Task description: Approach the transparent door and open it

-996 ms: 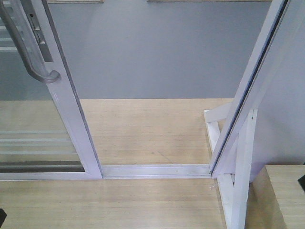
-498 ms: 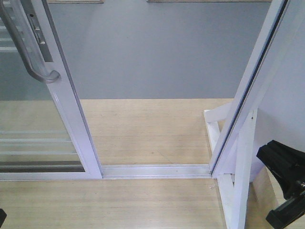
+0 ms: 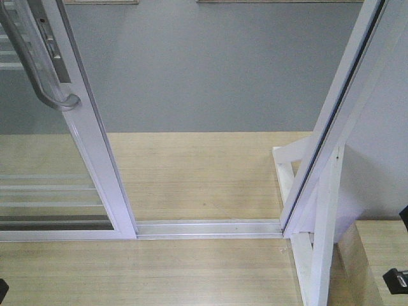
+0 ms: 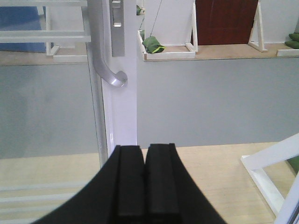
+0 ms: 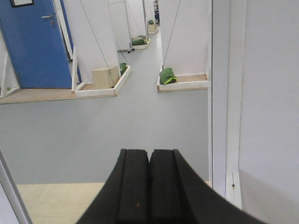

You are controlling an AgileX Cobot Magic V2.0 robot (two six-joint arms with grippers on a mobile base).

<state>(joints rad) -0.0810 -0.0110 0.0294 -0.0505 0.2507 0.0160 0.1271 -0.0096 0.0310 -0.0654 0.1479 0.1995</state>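
The transparent door (image 3: 44, 185) stands at the left, glass crossed by thin white bars in a white frame. Its stile (image 3: 95, 146) carries the curved grey handle (image 3: 48, 86). A wide gap lies between that stile and the white post (image 3: 344, 108) on the right. In the left wrist view the handle (image 4: 106, 65) curves off the stile (image 4: 122, 112), ahead of and above my left gripper (image 4: 145, 148), which is shut on nothing. My right gripper (image 5: 149, 152) is shut and empty too, facing through the gap beside a white frame (image 5: 225, 93).
A metal floor track (image 3: 210, 227) crosses the wooden platform. A diagonal white brace (image 3: 296, 153) props the right post. A wooden box (image 3: 373, 255) sits at lower right, with a black part of my right arm (image 3: 396, 279) over it. Grey floor (image 3: 210, 70) lies beyond.
Half a second ago my right arm rose into the lower right of the front view. It has since dropped back, leaving only a small piece showing. The door has not moved.
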